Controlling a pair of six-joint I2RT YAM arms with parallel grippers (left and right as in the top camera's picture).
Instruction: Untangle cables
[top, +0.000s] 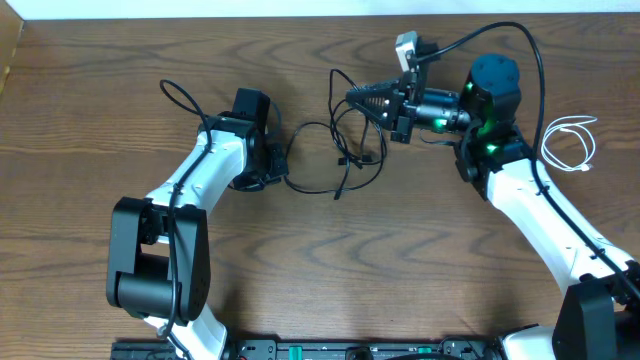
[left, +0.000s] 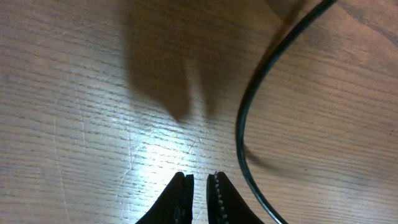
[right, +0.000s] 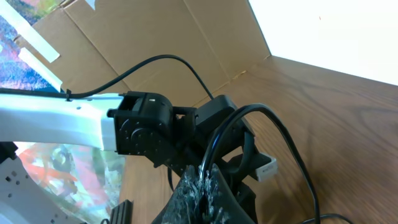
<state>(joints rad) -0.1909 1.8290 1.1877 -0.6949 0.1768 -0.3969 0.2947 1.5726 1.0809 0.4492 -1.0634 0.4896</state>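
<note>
First, item one: your long thin black cord (top: 312, 188) lay in loose loops on the brown wood-grain table (top: 90, 130), at the centre of the overhead view, between the two arms.

Item two: your right gripper (top: 352, 97) sat at upper centre, its jaws pressed together and pinching an upper loop of that cord.

Item three: your left gripper (left: 200, 185) pointed down left of centre, its tips almost touching with only a slit between and nothing seen in them. The black cord curved just beside them.

Item four: your short thin white cord (top: 568, 138) lay loosely coiled at the far right, well apart from the black one.
</note>
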